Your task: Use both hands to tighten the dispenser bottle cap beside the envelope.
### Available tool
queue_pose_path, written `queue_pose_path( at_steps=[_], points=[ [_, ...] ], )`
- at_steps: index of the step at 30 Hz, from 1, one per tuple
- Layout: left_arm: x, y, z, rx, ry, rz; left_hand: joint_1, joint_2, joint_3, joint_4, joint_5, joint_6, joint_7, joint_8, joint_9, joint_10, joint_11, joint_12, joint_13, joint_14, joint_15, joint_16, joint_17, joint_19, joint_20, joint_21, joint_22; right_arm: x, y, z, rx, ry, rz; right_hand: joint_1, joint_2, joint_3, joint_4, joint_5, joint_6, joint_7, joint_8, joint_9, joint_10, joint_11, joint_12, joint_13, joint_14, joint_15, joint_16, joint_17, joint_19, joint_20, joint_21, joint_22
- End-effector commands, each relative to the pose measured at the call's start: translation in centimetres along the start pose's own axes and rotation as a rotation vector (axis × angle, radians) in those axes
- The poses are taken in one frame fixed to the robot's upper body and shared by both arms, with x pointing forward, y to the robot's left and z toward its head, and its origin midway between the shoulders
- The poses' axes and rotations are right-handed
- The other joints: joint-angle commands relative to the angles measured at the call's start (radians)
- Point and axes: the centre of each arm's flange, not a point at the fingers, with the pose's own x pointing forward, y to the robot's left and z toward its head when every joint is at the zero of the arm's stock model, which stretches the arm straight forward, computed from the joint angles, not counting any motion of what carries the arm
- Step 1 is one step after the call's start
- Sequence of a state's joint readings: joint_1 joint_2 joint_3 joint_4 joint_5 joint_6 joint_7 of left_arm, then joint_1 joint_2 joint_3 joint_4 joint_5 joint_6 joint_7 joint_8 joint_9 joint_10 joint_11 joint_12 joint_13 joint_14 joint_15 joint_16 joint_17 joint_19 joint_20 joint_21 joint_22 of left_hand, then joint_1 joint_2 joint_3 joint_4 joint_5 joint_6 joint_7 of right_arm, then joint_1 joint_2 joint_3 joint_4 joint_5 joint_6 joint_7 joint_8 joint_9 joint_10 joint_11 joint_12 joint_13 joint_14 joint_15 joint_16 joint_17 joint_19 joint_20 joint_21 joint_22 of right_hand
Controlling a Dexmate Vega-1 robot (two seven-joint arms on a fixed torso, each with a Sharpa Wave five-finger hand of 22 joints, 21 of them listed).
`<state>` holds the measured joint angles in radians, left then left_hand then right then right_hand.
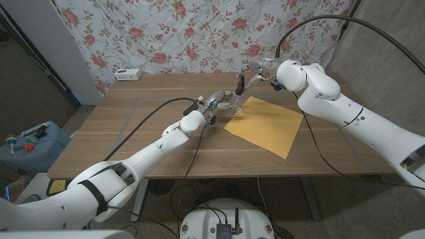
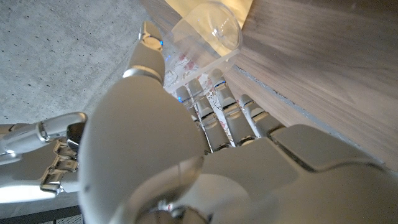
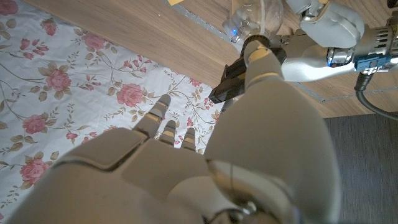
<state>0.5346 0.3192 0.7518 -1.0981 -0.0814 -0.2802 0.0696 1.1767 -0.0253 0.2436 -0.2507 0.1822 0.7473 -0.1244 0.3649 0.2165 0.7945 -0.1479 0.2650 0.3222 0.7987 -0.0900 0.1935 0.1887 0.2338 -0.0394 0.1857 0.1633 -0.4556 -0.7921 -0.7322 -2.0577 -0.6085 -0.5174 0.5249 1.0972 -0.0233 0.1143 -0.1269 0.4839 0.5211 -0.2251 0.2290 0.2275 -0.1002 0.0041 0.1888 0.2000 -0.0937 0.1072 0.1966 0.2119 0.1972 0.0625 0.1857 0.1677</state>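
Observation:
A clear dispenser bottle (image 1: 236, 106) stands by the far left corner of the tan envelope (image 1: 265, 123). My left hand (image 1: 218, 103) grips the bottle's body from the left; in the left wrist view its fingers (image 2: 214, 109) wrap the clear bottle (image 2: 205, 31). My right hand (image 1: 257, 69) hangs over the bottle from behind. Its thumb (image 3: 261, 56) and a finger pinch the black dispenser cap (image 3: 229, 84) on top of the bottle (image 3: 255, 18), while its other fingers (image 3: 163, 121) stay spread. The left hand (image 3: 329, 28) shows beside the bottle there too.
A white box (image 1: 127, 74) sits at the table's far left edge, in front of the floral cloth (image 1: 199, 33). Black cables run along both arms over the table (image 1: 133, 126). A blue bin (image 1: 30, 143) with tools stands on the floor to the left.

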Motion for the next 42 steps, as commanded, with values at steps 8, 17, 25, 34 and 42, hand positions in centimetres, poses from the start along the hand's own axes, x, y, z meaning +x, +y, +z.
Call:
queue_pose_path(
  at_steps=[8,17,25,34,42],
  points=[
    [-0.1,-0.1,0.2,0.002,-0.005,-0.004,-0.102,0.135,0.108,0.098,0.009,0.169,0.04,0.008,0.004,0.093,-0.013,0.005,0.244,0.008,-0.066,0.007,0.004,0.007,0.002,-0.001,0.003,-0.3,-0.2,0.1,0.041,0.022,0.018,-0.073,-0.004,-0.024,0.038,-0.014,0.016,0.006,0.003,-0.003,0.027,0.018,0.019,0.004,0.015,-0.004,0.013,0.003,0.028,-0.021,0.009,0.0],
    [0.0,-0.2,0.0,0.0,-0.004,-0.005,-0.102,0.135,0.107,0.098,0.008,0.17,0.041,0.008,0.004,0.092,-0.014,0.005,0.245,0.008,-0.066,0.008,0.005,0.006,0.004,-0.001,0.003,-0.4,-0.2,0.3,0.049,0.033,0.01,-0.127,-0.008,-0.045,0.062,-0.022,0.072,0.008,0.02,-0.005,0.046,0.022,0.024,0.003,0.031,-0.016,0.02,0.004,0.043,-0.03,0.01,0.0],
    [-0.1,-0.3,0.0,-0.003,-0.003,-0.001,-0.101,0.135,0.107,0.097,0.008,0.171,0.041,0.008,0.004,0.093,-0.014,0.005,0.245,0.008,-0.069,0.008,0.005,0.007,0.003,-0.001,0.003,-0.3,-0.3,0.6,0.054,0.055,0.01,-0.179,-0.01,-0.063,0.085,-0.031,0.126,0.01,0.034,-0.009,0.073,0.026,0.03,0.003,0.046,-0.022,0.024,0.005,0.057,-0.033,0.011,0.0],
    [-0.4,-0.3,-0.2,-0.008,-0.002,0.006,-0.103,0.136,0.107,0.098,0.008,0.17,0.041,0.007,0.004,0.093,-0.012,0.006,0.246,0.008,-0.067,0.008,0.005,0.007,0.009,-0.001,0.003,-0.1,-0.4,1.1,0.055,0.094,0.021,-0.225,-0.01,-0.08,0.107,-0.037,0.174,0.033,0.044,-0.014,0.112,0.037,0.038,0.003,0.069,-0.026,0.032,0.006,0.078,-0.035,0.013,0.0],
    [-0.5,-0.2,-0.3,-0.009,-0.002,0.009,-0.104,0.134,0.107,0.098,0.008,0.172,0.041,0.008,0.004,0.094,-0.012,0.005,0.245,0.009,-0.066,0.008,0.004,0.006,0.007,-0.001,0.003,0.0,-0.4,1.6,0.046,0.134,0.018,-0.292,-0.004,-0.102,0.139,-0.051,0.234,0.076,0.055,-0.019,0.175,0.046,0.052,0.003,0.107,-0.032,0.042,0.007,0.109,-0.037,0.016,0.001]
  ],
)
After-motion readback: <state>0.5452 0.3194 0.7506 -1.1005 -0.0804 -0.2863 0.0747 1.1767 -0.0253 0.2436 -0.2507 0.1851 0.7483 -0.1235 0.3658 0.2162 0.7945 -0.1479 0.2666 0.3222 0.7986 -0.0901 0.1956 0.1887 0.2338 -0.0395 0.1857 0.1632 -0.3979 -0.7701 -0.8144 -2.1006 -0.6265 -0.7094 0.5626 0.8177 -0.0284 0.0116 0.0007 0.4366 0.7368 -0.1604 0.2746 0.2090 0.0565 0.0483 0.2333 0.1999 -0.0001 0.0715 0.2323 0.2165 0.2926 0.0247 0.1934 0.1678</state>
